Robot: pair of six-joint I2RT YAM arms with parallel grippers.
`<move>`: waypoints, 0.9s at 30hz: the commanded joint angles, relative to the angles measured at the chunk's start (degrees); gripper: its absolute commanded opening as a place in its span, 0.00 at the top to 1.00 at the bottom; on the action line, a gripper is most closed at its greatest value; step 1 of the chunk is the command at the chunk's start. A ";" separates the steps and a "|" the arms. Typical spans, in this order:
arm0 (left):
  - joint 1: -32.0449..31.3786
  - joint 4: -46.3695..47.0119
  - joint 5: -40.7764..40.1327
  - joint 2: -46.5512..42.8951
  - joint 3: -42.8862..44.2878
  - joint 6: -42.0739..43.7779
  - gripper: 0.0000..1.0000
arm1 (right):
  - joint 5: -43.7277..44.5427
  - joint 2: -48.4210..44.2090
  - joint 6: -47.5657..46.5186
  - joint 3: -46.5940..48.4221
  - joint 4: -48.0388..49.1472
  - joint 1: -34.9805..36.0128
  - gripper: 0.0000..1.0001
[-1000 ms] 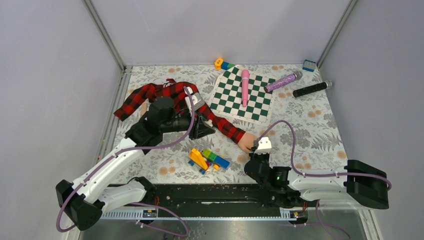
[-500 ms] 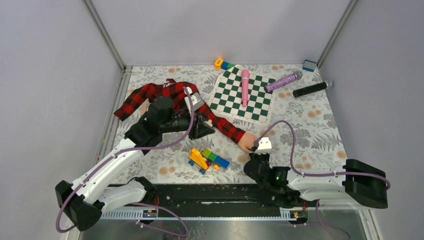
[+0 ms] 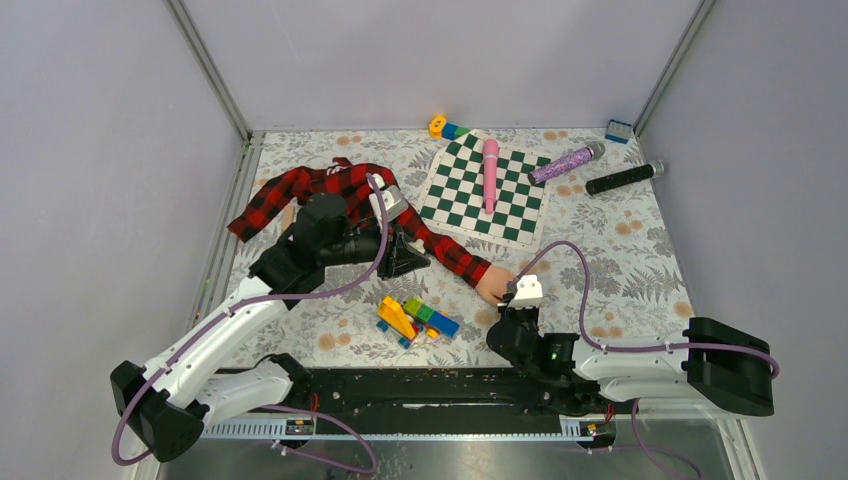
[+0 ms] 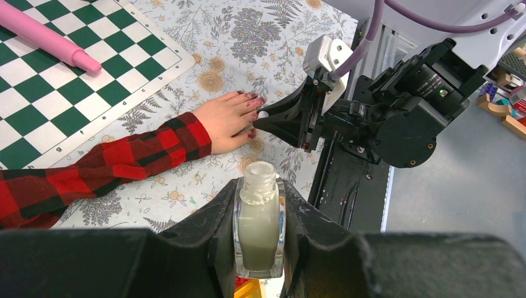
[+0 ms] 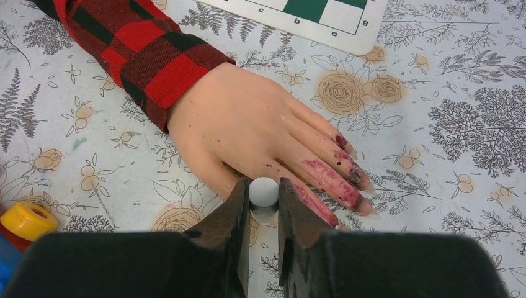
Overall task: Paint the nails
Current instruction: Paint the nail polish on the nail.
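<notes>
Operator: State of each pincer?

Arm: My left pincer (image 4: pixel 259 208) is clamped on the bottle (image 4: pixel 258 239), which stands upright with its neck uncapped. My right pincer (image 5: pixel 263 186) is clamped on a white cap (image 5: pixel 264 194). The brush under it is hidden, so I cannot tell whether it touches anything.

Operator: Location of the nails?

Arm: The nails (image 5: pixel 355 178) are at the fingertips of the hand (image 5: pixel 248 118), which lies palm down on the surface (image 5: pixel 471 124). The sleeve (image 5: pixel 142 62) runs back toward my left arm. The cap sits over the near edge of the hand, short of the nails.

Operator: Handling notes?

Arm: I judge the hand light, stiff and not fixed down, so side pressure may slide it. Stroke lightly, along the finger. The nails are small and glossy and probably slick. Red is smeared on the finger skin as well, so overrun is a risk. The cap is round and smooth and may twist in my grip, so hold it across its sides. The bottle looks like glass: slippery, breakable and open. Grip the body below the neck and keep it level.

Operator: Surface and room?

Arm: The surface is a flat floral cloth. The mat (image 3: pixel 487 187) lies behind the hand and the bricks (image 3: pixel 415 318) near it on my left. Plain grey walls (image 3: pixel 430 60) close three sides
</notes>
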 commanded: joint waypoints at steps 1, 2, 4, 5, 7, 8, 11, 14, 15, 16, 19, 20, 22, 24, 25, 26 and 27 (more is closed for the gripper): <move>-0.12 3.23 0.93 -1.29 1.40 -0.06 1.00 | 4.13 0.56 0.87 1.48 1.78 0.75 1.00; -0.14 3.27 0.99 -1.29 1.36 -0.04 1.00 | 4.16 0.89 0.77 1.64 1.88 0.75 1.00; -0.16 3.31 0.99 -1.30 1.40 -0.03 1.00 | 4.04 1.28 0.64 1.87 1.83 0.71 1.00; -0.18 3.31 1.00 -1.27 1.40 -0.06 1.00 | 3.97 1.58 0.63 1.94 1.86 0.70 1.00; -0.14 3.26 1.04 -1.29 1.40 -0.10 1.00 | 3.92 1.84 0.49 2.15 1.84 0.64 1.00; -0.17 3.30 1.07 -1.30 1.40 -0.07 1.00 | 3.91 1.93 0.44 2.19 1.87 0.69 1.00; -0.15 3.31 1.02 -1.29 1.40 -0.07 1.00 | 3.83 2.11 0.33 2.34 1.87 0.66 1.00; -0.14 3.31 1.00 -1.29 1.40 -0.02 1.00 | 3.90 2.09 0.36 2.33 1.83 0.71 1.00; -0.17 3.34 1.06 -1.29 1.38 -0.06 1.00 | 3.92 2.06 0.20 2.30 1.95 0.66 1.00; -0.19 3.31 0.99 -1.29 1.36 -0.10 1.00 | 3.97 2.17 0.12 2.29 2.01 0.69 1.00; -0.17 3.31 0.92 -1.29 1.40 -0.10 1.00 | 4.03 2.59 -0.17 2.64 2.14 0.70 1.00; -0.19 3.32 0.91 -1.24 1.36 -0.11 1.00 | 4.15 2.72 -0.35 2.71 2.11 0.70 1.00; -0.17 3.34 0.95 -1.28 1.40 -0.07 1.00 | 4.17 2.97 -0.55 2.98 2.02 0.72 1.00; -0.18 3.36 0.86 -1.28 1.40 -0.05 1.00 | 4.46 3.01 -0.51 3.16 1.77 0.70 1.00; -0.17 3.32 0.84 -1.24 1.35 -0.06 1.00 | 4.62 2.97 -0.47 3.21 1.65 0.72 1.00; -0.17 3.31 0.84 -1.22 1.37 -0.06 1.00 | 4.67 2.93 -0.43 3.22 1.51 0.70 1.00; -0.14 3.33 0.82 -1.20 1.40 -0.05 1.00 | 4.69 2.74 -0.43 3.22 1.31 0.70 1.00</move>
